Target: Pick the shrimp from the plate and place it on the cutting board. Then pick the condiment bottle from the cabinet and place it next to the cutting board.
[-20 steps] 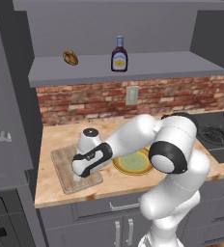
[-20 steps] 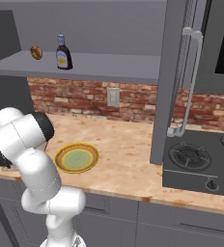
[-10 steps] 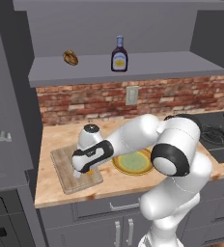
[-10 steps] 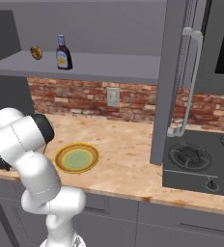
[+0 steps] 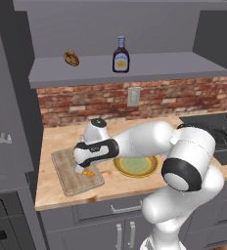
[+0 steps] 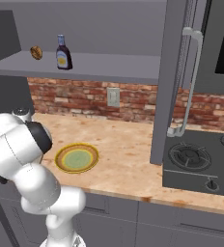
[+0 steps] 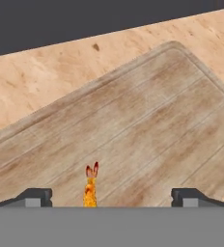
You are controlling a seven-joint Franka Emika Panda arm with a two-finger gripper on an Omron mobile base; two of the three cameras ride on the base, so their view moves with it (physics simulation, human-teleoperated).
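Released, shrimp (image 7: pixel 90 189) lies on cutting board (image 7: pixel 133 125) beside plate (image 5: pixel 135 166).

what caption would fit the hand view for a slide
Open gripper poised over the shrimp lying on the cutting board, fingertips wide apart either side of it.

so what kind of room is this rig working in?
A rendered home kitchen, most likely: a stove set in a wooden counter, a brick backsplash, grey drawers below, and a cutting board with a shrimp on it.
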